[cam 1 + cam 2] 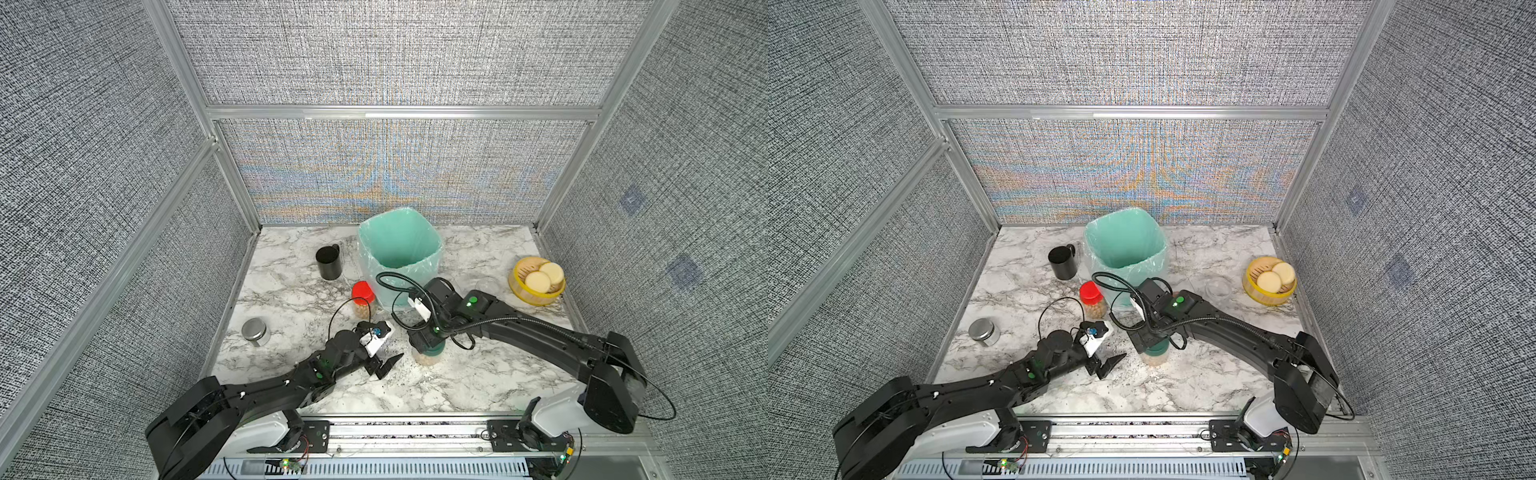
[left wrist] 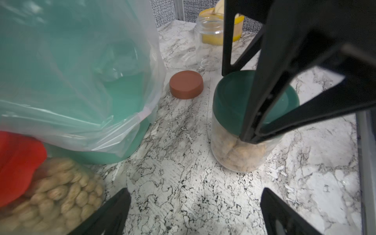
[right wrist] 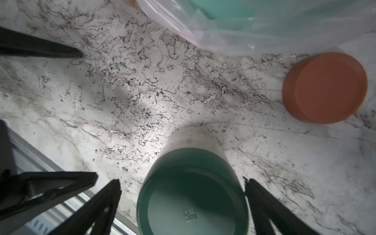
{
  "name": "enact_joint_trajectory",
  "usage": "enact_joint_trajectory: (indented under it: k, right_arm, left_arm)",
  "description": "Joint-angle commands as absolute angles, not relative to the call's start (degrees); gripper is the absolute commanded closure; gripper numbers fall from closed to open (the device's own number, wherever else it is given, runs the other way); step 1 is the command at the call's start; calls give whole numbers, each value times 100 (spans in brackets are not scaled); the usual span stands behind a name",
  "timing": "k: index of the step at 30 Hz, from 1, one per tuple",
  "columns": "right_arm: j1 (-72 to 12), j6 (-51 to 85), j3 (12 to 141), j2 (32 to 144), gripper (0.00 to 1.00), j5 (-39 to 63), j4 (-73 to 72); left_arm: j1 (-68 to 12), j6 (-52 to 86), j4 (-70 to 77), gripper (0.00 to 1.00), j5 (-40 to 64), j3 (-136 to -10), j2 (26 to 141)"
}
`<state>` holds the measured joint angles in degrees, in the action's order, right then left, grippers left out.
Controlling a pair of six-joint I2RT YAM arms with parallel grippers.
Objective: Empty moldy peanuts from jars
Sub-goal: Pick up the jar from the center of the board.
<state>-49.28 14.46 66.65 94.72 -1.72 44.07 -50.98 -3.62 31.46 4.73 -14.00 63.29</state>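
The right fingers (image 3: 264,205) are spread wide apart, one on each side of the dark green lid (image 3: 193,193). I cannot tell if they touch it. That lid sits on the green-lid jar (image 1: 428,356), which stands upright on the bench (image 1: 478,374). The peanuts (image 2: 240,156) fill its lower part.

The left fingers (image 2: 109,213) are wide apart too and hold nothing. They hang low over the bench just beside the green-lid jar, not touching it.

There are three jars. The second one, the red-lid jar (image 1: 365,301), is closed and packed with peanuts. It stands right next to the bin (image 1: 368,266). The third, the empty jar (image 1: 1219,289), has no lid on and nothing inside that I can see. It stands upright near the yellow basket (image 1: 536,298).

There are three lids. Two are on jars. One orange-brown lid (image 2: 186,84) lies flat on the bench by the foot of the bin, apart from the green-lid jar.

There is one bin, green with a see-through bag in it, at the back of the bench. One black mug (image 1: 328,262) stands beside it. One shiny tin (image 1: 255,332) stands alone, well apart from the jars. Two pale round discs (image 1: 538,280) lie on top in the yellow basket.
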Motion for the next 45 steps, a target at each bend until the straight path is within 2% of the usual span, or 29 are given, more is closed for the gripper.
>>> enact_joint_trajectory:
  k: [1, 12, 22, 28, 33, 36, 38, 45]
  right_arm:
    - [-4989, 1578, 6750, 9508, 2, -572, 4706]
    - [-5001, 1556, 6646, 9758, 4, -522, 4558]
    - [-5001, 1477, 6610, 9821, 23, -382, 4525]
    - [-4946, 1468, 6565, 9725, 45, -362, 4427]
    - [-4417, 1373, 6496, 9167, 79, 388, 3902]
    - [-3980, 1228, 6436, 8771, 96, 1073, 3586]
    - [-3754, 1055, 6408, 8567, 100, 1469, 3437]
    - [-3253, 473, 6353, 8289, 100, 2615, 3255]
  left_arm:
    - [-5095, -308, 3033, 0, 200, -1358, 6101]
    - [-5093, -271, 2990, 0, 335, -1441, 6173]
    - [-5089, -220, 3041, 0, 374, -1433, 6142]
    - [-5089, -220, 2973, 0, 668, -1548, 6143]
    - [-5089, -225, 3238, 0, 1172, -1693, 6193]
    - [-5055, -216, 3384, 0, 1444, -1860, 6387]
    - [-5020, -189, 3655, 0, 1461, -1900, 6576]
    - [-4711, 33, 4444, 0, 2031, -2366, 7480]
